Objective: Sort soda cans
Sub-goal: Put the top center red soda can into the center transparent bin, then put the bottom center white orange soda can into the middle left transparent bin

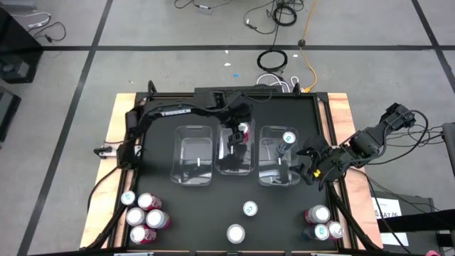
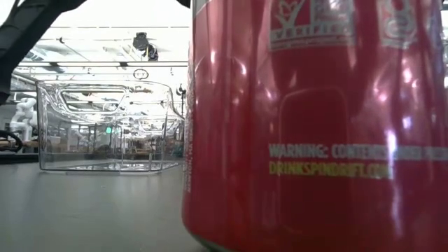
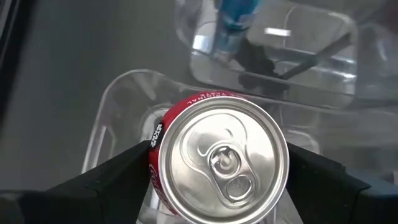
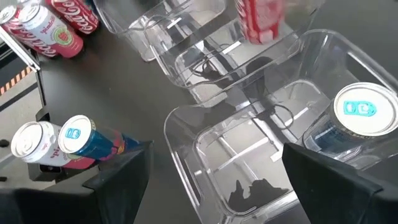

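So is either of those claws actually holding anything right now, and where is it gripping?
Yes: the left gripper holds a red can by its sides, over the middle bin. The right gripper is open, holding nothing.

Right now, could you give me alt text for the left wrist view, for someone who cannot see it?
A red can with a silver pull-tab top sits between the left end effector's two dark fingers, over a clear bin. Beyond it, a second clear bin holds a blue can.

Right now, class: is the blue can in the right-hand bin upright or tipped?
Upright: the blue can shows its round top facing up inside the right-hand bin.
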Controlling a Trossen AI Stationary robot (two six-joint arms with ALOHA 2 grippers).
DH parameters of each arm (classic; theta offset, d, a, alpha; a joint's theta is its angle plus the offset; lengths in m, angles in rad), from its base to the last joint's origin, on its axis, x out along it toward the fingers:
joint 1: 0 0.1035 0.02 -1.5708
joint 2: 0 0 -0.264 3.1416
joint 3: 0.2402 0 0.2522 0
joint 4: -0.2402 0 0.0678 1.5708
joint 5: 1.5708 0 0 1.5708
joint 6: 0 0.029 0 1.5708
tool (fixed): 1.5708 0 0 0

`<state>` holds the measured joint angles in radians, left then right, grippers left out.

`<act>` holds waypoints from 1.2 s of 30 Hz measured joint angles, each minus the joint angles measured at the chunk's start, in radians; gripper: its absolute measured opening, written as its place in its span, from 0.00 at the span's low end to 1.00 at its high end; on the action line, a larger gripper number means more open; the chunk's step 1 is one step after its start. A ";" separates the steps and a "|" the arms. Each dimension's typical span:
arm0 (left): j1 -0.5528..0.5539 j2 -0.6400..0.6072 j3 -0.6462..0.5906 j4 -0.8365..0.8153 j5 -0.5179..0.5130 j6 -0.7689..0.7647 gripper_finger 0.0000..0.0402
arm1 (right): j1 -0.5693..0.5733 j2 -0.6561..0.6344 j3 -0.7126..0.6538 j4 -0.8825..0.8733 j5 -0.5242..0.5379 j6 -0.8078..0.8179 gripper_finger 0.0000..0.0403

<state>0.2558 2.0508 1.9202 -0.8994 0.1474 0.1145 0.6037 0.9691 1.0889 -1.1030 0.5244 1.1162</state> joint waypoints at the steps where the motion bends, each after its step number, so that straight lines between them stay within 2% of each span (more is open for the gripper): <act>1: 0.005 0.014 0.000 0.009 0.000 0.002 0.84 | 0.000 0.000 0.000 0.000 0.003 0.003 0.87; 12: 0.048 0.107 0.001 0.046 -0.018 -0.003 0.84 | 0.000 0.000 0.000 -0.001 0.004 0.025 0.87; 26: 0.043 0.108 0.000 0.054 -0.029 -0.030 0.84 | 0.000 0.000 0.000 -0.001 0.004 0.025 0.87; 36: 0.043 0.107 0.000 0.041 -0.028 -0.067 0.99 | 0.000 0.000 0.000 0.000 0.003 0.025 0.87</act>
<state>0.2985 2.1574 1.9205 -0.8585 0.1192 0.0478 0.6041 0.9691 1.0885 -1.1034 0.5274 1.1412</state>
